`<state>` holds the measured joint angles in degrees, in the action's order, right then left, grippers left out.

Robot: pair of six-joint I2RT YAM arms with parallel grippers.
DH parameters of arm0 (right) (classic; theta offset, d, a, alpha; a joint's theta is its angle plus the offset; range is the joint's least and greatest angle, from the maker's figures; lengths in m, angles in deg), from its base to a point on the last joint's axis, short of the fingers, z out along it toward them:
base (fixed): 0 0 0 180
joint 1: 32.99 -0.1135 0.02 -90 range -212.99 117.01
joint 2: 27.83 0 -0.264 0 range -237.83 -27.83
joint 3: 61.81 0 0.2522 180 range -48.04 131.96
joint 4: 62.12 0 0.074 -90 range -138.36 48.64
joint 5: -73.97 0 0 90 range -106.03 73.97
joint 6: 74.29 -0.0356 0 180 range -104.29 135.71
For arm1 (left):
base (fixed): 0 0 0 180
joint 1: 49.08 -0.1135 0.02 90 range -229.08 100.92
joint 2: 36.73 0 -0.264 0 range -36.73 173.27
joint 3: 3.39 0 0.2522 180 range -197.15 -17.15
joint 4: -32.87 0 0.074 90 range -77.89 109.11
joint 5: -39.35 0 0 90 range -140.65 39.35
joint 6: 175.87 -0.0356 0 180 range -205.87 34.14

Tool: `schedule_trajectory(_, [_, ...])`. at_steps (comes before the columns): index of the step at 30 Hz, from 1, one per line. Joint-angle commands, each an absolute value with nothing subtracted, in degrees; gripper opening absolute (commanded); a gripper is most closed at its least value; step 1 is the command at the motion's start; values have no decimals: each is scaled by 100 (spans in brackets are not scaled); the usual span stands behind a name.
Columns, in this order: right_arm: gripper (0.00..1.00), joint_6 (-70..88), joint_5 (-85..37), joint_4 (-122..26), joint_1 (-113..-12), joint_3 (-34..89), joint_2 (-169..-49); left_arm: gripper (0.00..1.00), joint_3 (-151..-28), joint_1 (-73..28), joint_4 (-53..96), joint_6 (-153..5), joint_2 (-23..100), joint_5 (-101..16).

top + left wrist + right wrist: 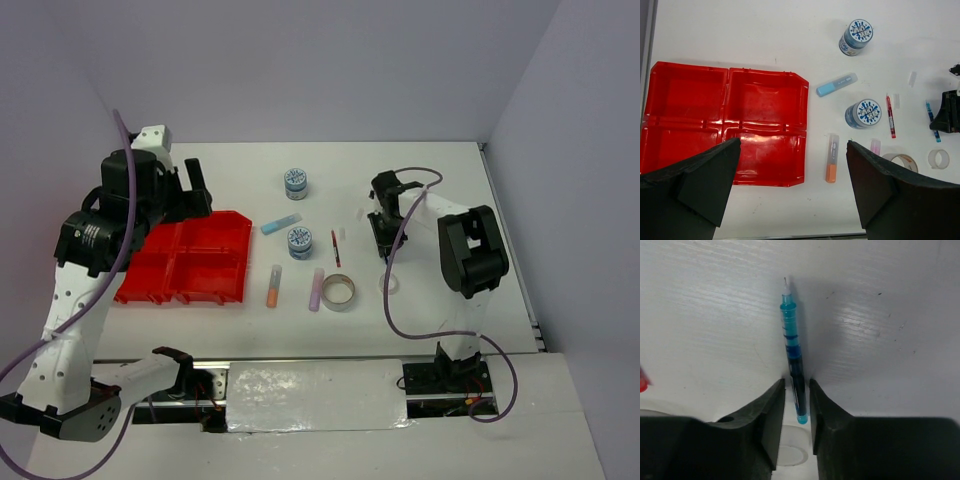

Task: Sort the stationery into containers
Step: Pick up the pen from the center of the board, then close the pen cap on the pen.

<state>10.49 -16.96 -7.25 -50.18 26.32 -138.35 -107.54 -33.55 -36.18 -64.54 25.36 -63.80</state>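
Right gripper (796,385) astride teal pen (790,335) on the table (715,315).
Jaws nearly together, hold unconfirmed; left gripper (793,144) gaping above red tray (728,100). Risk: thin pen rolls or pivots out when lifted.

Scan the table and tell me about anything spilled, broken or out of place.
Nothing looks spilled or broken. The red tray is empty, and everything else lies loose on the table beside it. The only oddity is two small clear pieces, possibly pen caps, lying detached near the red pen.
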Motion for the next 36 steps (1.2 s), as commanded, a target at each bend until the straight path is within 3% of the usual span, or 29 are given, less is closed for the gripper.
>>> schedule_trajectory(1, [30, 1043, -1647, -837, -4987, 2841, -14138, 99, -11022, -3352, -3424, -6398, 2611, -6278])
schedule_trajectory(2, [27, 1069, -1673, -810, -4987, 2851, -14173, 99, -11066, -3352, -3433, -6381, 2646, -6269])
schedule_trajectory(4, [0, 1087, -1699, -766, -4969, 2886, -14191, 99, -11277, -3352, -3450, -6267, 2795, -6234])
schedule_trajectory(9, [0, 571, -2603, -1072, -4610, 2763, -13718, 99, -11864, -3317, -3205, -5968, 3470, -5227])
schedule_trajectory(11, [0, 228, -2745, -1275, -4338, 2553, -12955, 99, -12102, -2977, -3116, -5766, 4066, -5109])
schedule_trajectory(17, [0, -660, -1613, -1041, -4117, 2525, -10731, 99, -13578, -1859, -3143, -5642, 6288, -5355])
schedule_trajectory(20, [0, -933, -1558, -724, -4099, 2526, -9851, 97, -14167, -1674, -2793, -5607, 7265, -5162])
schedule_trajectory(27, [0, -1145, -2648, -398, -4099, 1761, -8164, 81, -15222, -1217, -2001, -6185, 9122, -4616])
schedule_trajectory(29, [0, -1058, -2789, -135, -4116, 1752, -7908, 81, -15495, -1067, -1730, -6371, 9535, -4686])
schedule_trajectory(36, [0, -961, -2860, 420, -4116, 1910, -7363, 80, -14881, -970, -577, -6275, 10046, -5039])
